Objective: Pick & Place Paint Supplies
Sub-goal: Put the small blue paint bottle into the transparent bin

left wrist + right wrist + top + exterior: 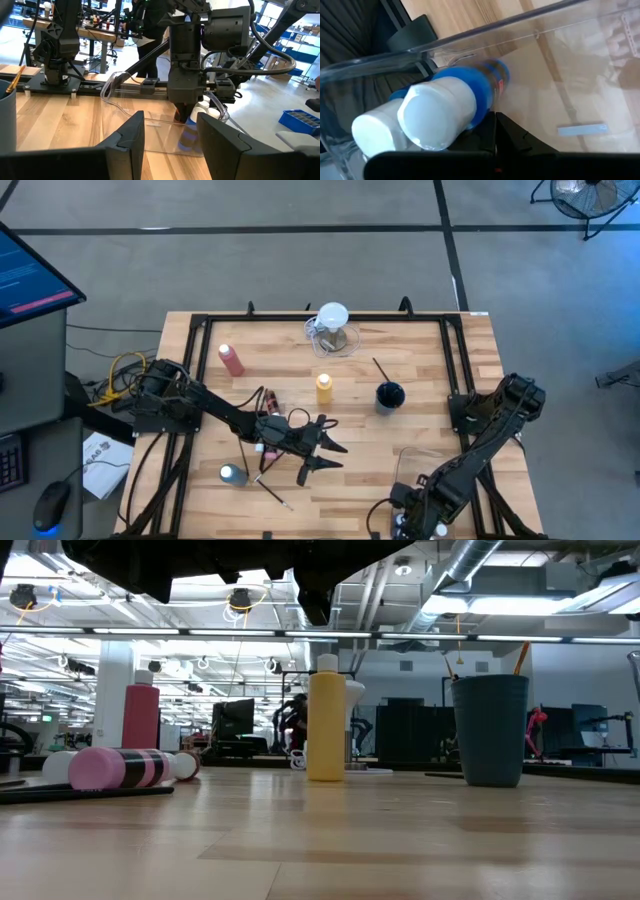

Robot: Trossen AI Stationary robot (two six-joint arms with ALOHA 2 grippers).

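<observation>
The bench is pale blond wood in jointed strips, framed by a black rail; near its far edge stands a small lamp with a white round top; toward the far left corner, a pink-red squeeze bottle with a white cap; at the middle, a yellow squeeze bottle, also white-capped; right of it a dark blue cup holding a thin dark paintbrush whose handle shows orange in the low view; near the left edge lies a small bottle banded pink and black; at the near right corner a clear bin holds a blue bottle with a white cap; both arms are black.
</observation>
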